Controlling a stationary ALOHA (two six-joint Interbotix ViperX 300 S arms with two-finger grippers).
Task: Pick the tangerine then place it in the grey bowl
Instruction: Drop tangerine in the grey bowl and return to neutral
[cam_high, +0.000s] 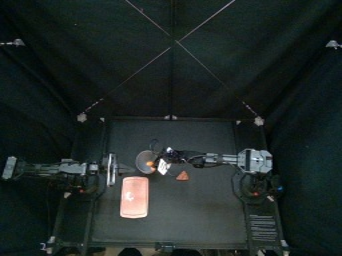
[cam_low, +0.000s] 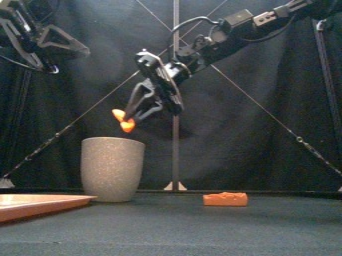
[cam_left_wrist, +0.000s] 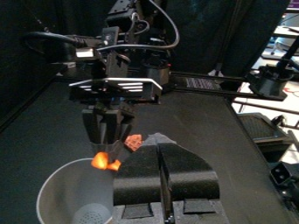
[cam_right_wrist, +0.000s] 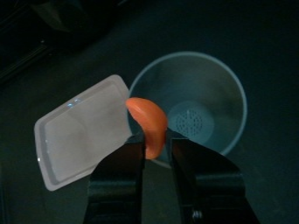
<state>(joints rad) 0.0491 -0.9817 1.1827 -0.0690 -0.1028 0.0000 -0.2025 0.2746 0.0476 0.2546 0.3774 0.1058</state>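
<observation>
Tangerine held over the grey cup, ready to drop

Near the front edge of the black surface (cam_high: 201, 215), toward its left, lies an empty flat pink tray (cam_high: 135, 197). Behind it, near the middle, sits a small orange toy food (cam_low: 225, 199). Farther back, left of centre, stands the tall grey speckled cup (cam_low: 112, 168). The right claw (cam_low: 134, 112) hangs above the cup, pinching the tangerine (cam_low: 124, 122) just over the rim. The left claw (cam_left_wrist: 167, 157) rests raised at the left edge, jaws pressed together. The carry looks nearly finished. Next, centre the fruit over the cup's mouth, lower a little, then spread the jaws
</observation>
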